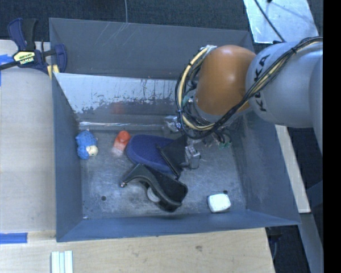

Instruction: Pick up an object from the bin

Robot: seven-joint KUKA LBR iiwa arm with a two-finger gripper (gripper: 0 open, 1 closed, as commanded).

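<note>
A dark blue, rounded, oval thing point(143, 148) lies near the middle of the bin's floor, a little toward the back wall. Its right end is overlapped by a black, angular object point(163, 187) that runs down toward the front wall, with a thin black arm sticking out to its left and a small pale round part showing at its lower edge.

The hand point(192, 154) is low in the bin, just beside the right end of the blue oval and the upper part of the black object. Whether it touches either cannot be told, and whether it is apart or together cannot be told either. Nothing is seen clamped in it.

Directly above the hand sits the orange wrist cover point(224, 78), ringed by looping cables point(187, 92), with the grey arm point(290, 90) entering from the right.

Left of the blue oval, just beside it, is a small orange piece point(121, 141). Further left, near the left wall, lies a small blue toy with a yellow patch point(86, 145). A white block point(219, 202) rests well apart from these, in the front right corner of the grey metal bin point(68, 175).
</note>
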